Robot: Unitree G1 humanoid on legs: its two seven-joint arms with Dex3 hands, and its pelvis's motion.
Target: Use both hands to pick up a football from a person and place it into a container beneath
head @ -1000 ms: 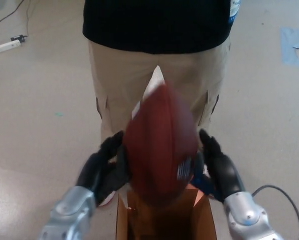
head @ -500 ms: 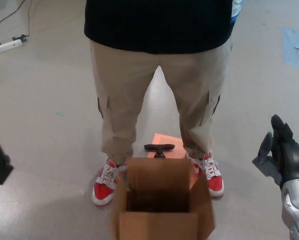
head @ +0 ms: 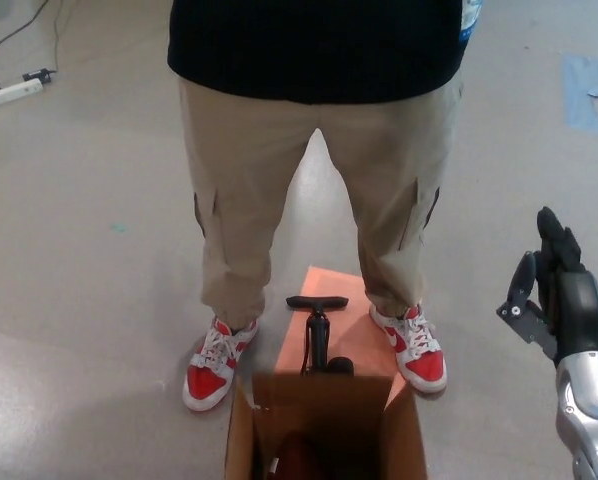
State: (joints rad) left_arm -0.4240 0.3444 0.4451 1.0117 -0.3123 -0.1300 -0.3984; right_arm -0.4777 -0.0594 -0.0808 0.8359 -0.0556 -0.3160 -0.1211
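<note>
Football (head: 294,462) seemingly inside box (head: 324,420).

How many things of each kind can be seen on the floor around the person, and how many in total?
Cardboard box: 1
Red and white shoes: 2
Black hand pump: 1
Orange sheet under the pump: 1
White power strip at the far left: 1
Blue patch at the far right: 1
Total: 7

Lab: bare floor (head: 99,180), power strip (head: 7,95)
</note>
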